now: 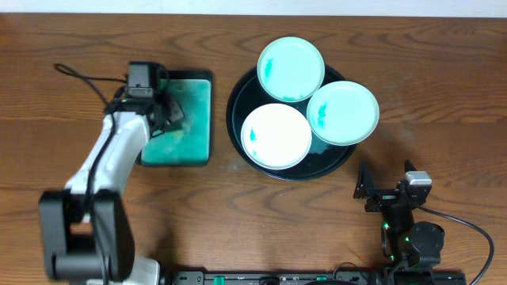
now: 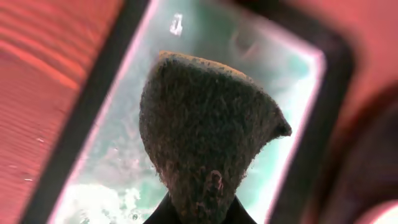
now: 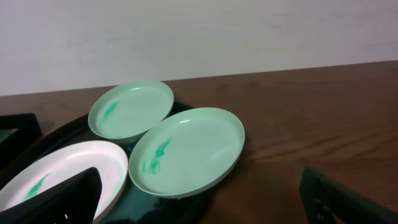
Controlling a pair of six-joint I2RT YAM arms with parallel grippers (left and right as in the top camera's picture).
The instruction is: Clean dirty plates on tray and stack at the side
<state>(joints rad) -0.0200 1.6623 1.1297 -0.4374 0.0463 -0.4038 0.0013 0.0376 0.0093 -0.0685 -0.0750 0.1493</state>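
Three dirty plates lie in the round black tray (image 1: 237,101): one at the back (image 1: 291,70), one on the right (image 1: 342,112) and one at the front left (image 1: 276,135), each with teal smears. The right wrist view shows the same plates (image 3: 132,107), (image 3: 186,149), (image 3: 56,174) on the tray (image 3: 177,208). My left gripper (image 1: 147,101) is over the rectangular teal tray (image 1: 194,111), left of the black tray. It (image 2: 202,213) is shut on a dark sponge (image 2: 205,124), which bulges out past the fingers. My right gripper (image 1: 386,188) stands open on the near side of the plates, holding nothing (image 3: 205,205).
The rectangular teal tray (image 2: 118,155) holds foamy wet residue under the sponge. Bare wood tabletop (image 1: 444,95) lies right of the black tray and behind it. A cable (image 1: 79,75) trails from the left arm at the far left.
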